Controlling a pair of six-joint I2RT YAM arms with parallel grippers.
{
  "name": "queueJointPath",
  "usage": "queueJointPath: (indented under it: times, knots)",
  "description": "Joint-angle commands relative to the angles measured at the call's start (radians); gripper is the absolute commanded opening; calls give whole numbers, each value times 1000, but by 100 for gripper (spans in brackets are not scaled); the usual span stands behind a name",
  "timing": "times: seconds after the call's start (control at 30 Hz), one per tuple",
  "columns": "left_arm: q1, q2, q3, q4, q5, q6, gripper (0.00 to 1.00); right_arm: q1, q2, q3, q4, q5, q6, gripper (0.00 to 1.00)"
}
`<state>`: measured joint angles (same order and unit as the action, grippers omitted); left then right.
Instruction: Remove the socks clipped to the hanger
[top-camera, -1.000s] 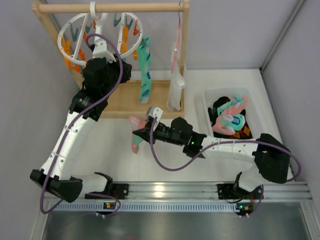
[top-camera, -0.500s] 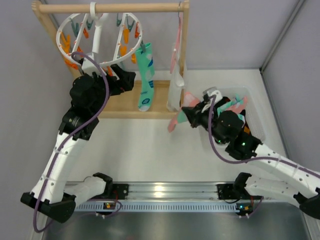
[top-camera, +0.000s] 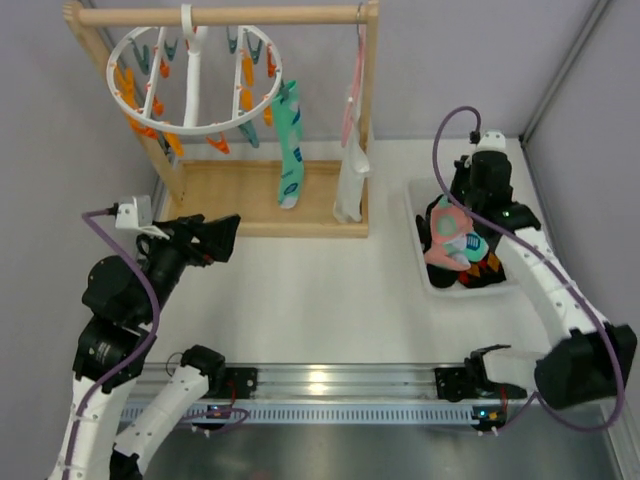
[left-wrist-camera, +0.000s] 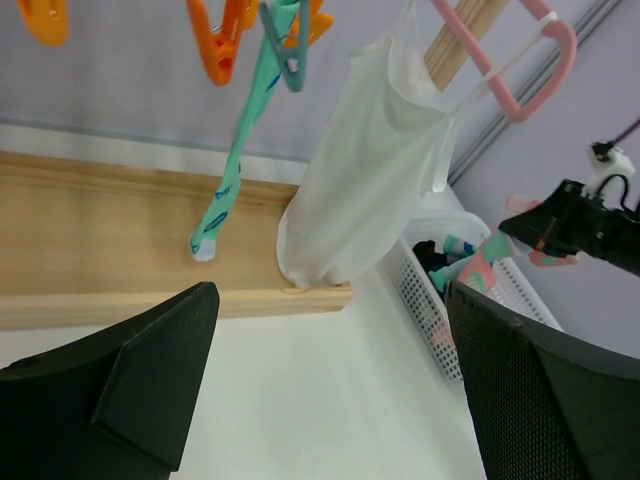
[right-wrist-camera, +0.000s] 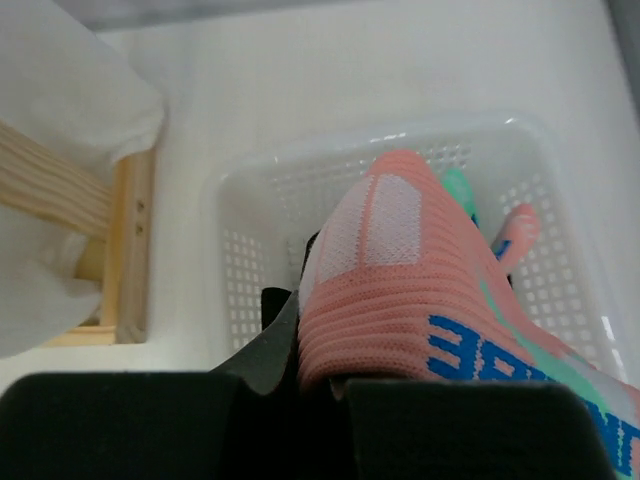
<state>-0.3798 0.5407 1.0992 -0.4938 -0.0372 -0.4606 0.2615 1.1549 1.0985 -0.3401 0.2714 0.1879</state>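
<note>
The white ring hanger (top-camera: 197, 129) hangs from the wooden rack's top bar, with orange and teal clips. One mint-green sock (top-camera: 289, 148) (left-wrist-camera: 232, 177) is still clipped at the ring's right side. My left gripper (top-camera: 222, 238) (left-wrist-camera: 330, 400) is open and empty, raised in front of the left part of the rack's base, its fingers (left-wrist-camera: 150, 385) wide apart. My right gripper (top-camera: 458, 205) (right-wrist-camera: 335, 385) is shut on a pink sock (right-wrist-camera: 420, 290) (top-camera: 445, 238) over the white basket (top-camera: 420, 262) (right-wrist-camera: 245, 260), where other socks lie.
A long white-pink cloth (top-camera: 352, 160) (left-wrist-camera: 365, 170) hangs on a pink hanger at the rack's right post. The wooden rack base (top-camera: 250, 195) (left-wrist-camera: 90, 240) lies behind my left gripper. Grey walls close in on the left, back and right.
My left gripper opened and drew back from the hanger to the near left. My right arm carried the pink sock from the table's middle to over the basket.
</note>
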Motion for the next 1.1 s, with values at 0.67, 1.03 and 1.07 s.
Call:
queueJointPath:
  times: [0.67,1.03,1.07]
  knots:
    - [2,-334,-159,-216,-240,108,98,-205,-42,-131,23,-278,122,99]
    - [2,-370,-220,-213,-331,63,99,241,-284,-203,329,-660,125,99]
    - [2,-374,-223,-213,-331,62,99,374,-270,-201,404,-634,113,99]
